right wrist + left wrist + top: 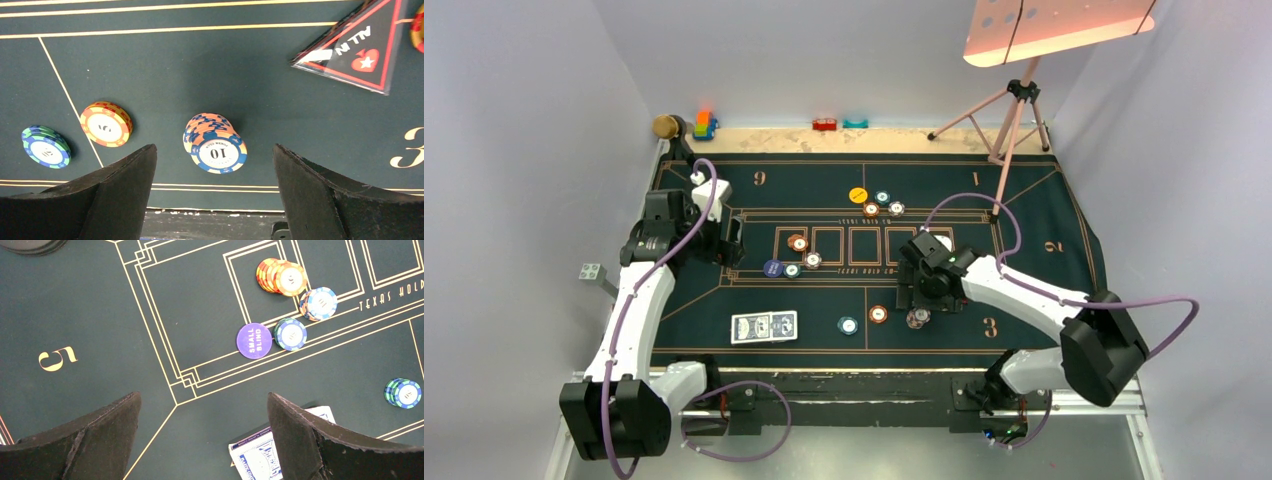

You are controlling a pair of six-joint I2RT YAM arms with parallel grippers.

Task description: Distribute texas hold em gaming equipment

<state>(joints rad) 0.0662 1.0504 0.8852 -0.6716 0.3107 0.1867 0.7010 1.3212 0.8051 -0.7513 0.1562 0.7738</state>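
My right fingers gape, holding nothing, above a slumped stack of peach-and-blue round poker chips, top marked 10; a red-edged triangular marker lies at 2 o'clock. My left fingers gape empty.

We see the blue-backed playing cards only in part in the left wrist view. A black finger of the left gripper covers their right side, and the bottom edge cuts them off. In the right wrist view the red-edged black triangular marker runs off the top edge, and an orange chip shows only a sliver at the right edge. From above, the peach-and-blue chip stack is partly covered by the right gripper, and we find the chip markings too small to read.
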